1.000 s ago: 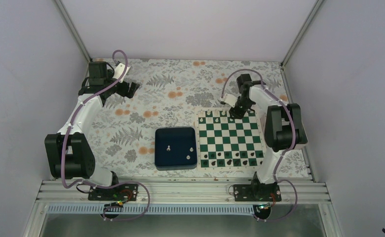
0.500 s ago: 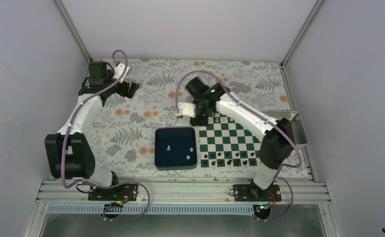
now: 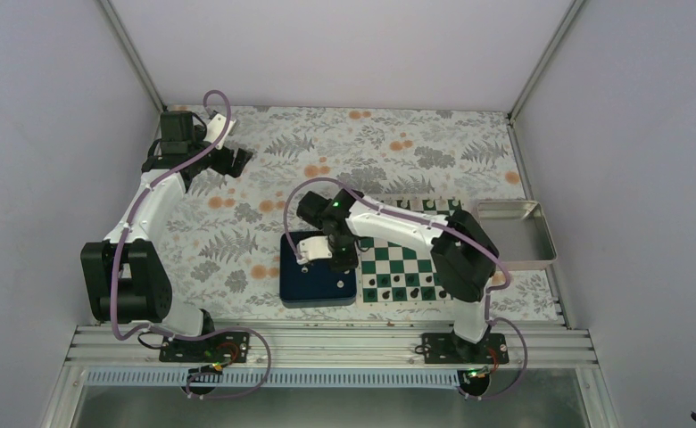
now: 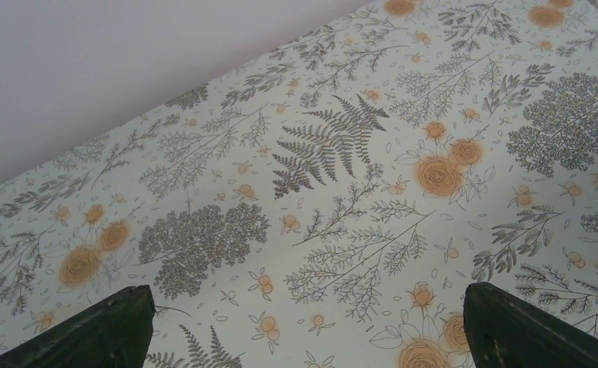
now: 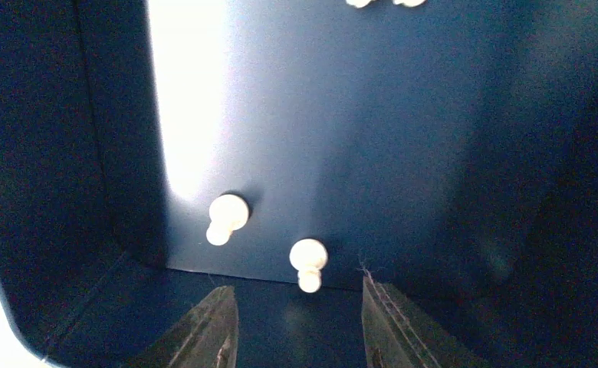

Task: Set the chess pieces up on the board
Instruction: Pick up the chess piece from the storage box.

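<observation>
The flowered surface (image 3: 264, 192) bears everything. On it the board (image 3: 407, 260) lies just beside the dark blue tray (image 3: 293, 292), on the tray's right side, and a metal tray (image 3: 514, 234) lies beyond the board, further from the blue tray. The left hand (image 4: 311, 341) is well apart from the blue tray, to its left and behind it. Its fingers are spread wide over bare surface and hold nothing. The right hand (image 5: 296, 307) hangs low inside the blue tray, its fingers a moderate way apart and empty. Of the chess pieces (image 3: 420, 205), some stand on the board's far row. In the blue tray one pale piece (image 5: 308, 263) sits just ahead of the right hand's gap, and a second piece (image 5: 227, 217) is near it, close to the tray's wall. I cannot tell whether they stand or lie. The step seems to be taking the first piece. To do it well, centre the gap on it, go down straight, close on the narrow body under the round head, keep clear of the second piece, then lift above the tray's wall before crossing to the board.
</observation>
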`<action>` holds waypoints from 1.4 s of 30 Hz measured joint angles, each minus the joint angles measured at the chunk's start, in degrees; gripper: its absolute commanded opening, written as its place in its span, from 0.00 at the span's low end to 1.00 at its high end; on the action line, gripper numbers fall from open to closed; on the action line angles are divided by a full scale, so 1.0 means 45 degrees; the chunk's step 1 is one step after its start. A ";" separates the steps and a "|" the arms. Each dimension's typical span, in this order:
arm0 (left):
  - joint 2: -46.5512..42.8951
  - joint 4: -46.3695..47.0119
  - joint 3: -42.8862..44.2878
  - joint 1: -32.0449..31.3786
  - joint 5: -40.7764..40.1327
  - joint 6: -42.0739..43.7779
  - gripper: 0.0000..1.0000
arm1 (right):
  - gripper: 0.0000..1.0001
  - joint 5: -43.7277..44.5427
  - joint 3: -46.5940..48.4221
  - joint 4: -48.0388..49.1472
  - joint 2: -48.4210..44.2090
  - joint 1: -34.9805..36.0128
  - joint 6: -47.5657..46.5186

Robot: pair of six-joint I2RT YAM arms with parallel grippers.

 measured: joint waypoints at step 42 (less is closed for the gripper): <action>0.0000 0.0005 0.0000 0.0000 0.0034 0.0000 1.00 | 0.04 -0.0495 -0.1452 0.1175 0.0597 0.0656 0.0335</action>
